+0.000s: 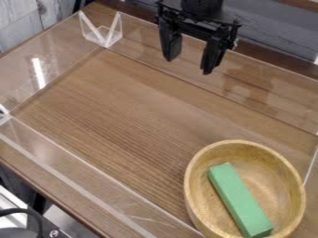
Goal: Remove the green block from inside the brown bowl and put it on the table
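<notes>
Clear acrylic is what you meet first on the left: low transparent walls point(37, 70) run along the near-left edge and back toward the far corner, where two panels meet in a pale V shape. Moving right, you cross the table point(125, 121), a brown wood-grain top whose grain runs lengthwise from the far left toward the near right, with nothing resting on this stretch. Above the far edge, a little right of centre, you see the gripper point(188, 55) hanging with its black fingers pointing straight down; the jaws stand wide apart with only air between them, so the claw is released and grasps nothing. It hovers above the tabletop, well apart from the bowl. Further right, in the near-right corner, you find the brown bowl point(199, 181), a round, shallow, light tan wooden dish with a thick rim, partly cut off by the lower edge of the view. The green block point(239, 198) lies flat inside it, a bright green bar angled from upper left to lower right across the bowl's floor.
</notes>
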Available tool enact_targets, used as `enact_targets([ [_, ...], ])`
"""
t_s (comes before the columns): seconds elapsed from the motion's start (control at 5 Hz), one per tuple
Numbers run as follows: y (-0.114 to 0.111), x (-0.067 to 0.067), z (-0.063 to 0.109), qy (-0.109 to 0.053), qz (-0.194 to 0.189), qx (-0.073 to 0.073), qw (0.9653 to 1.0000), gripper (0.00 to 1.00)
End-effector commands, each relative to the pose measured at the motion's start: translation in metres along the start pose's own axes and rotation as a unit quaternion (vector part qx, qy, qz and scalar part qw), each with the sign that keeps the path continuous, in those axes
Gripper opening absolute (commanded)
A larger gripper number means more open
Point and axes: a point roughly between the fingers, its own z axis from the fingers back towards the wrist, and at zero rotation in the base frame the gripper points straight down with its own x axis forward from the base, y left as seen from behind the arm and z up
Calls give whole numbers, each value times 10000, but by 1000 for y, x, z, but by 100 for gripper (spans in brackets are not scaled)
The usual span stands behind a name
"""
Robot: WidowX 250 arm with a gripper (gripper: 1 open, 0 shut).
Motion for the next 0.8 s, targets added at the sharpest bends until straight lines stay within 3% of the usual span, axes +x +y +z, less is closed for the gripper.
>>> enact_targets([
  [0.0,18,3,-5,7,-247,14,9997,100],
  [0.2,39,4,-12,12,-496,37,9988,100],
  [0.6,36,14,-15,-320,-744,76,9967,100],
])
